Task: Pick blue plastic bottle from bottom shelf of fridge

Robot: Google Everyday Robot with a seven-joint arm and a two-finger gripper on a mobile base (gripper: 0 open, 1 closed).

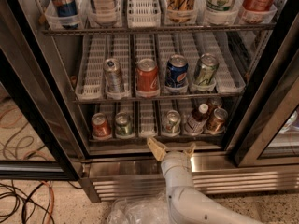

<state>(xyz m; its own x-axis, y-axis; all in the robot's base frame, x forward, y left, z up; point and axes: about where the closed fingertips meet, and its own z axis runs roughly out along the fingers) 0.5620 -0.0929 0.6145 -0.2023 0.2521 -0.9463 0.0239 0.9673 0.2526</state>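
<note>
The fridge [70,125] stands open before me with black-framed glass doors. On its bottom shelf [148,124] the blue plastic bottle [196,119] stands with a white cap, dark liquid and a pale label, between a silver-green can [171,122] and a brown can [217,120]. My gripper [171,148] is just below and in front of the shelf's front rail, left of the bottle, about under the silver-green can. Its two tan fingers are spread open and hold nothing.
A red can [101,125] and a green can [124,125] stand at the shelf's left. The middle rack holds several cans, among them a blue one [176,71]. The stainless base grille [126,185] lies below. Cables [23,199] and crumpled clear plastic [135,211] lie on the floor.
</note>
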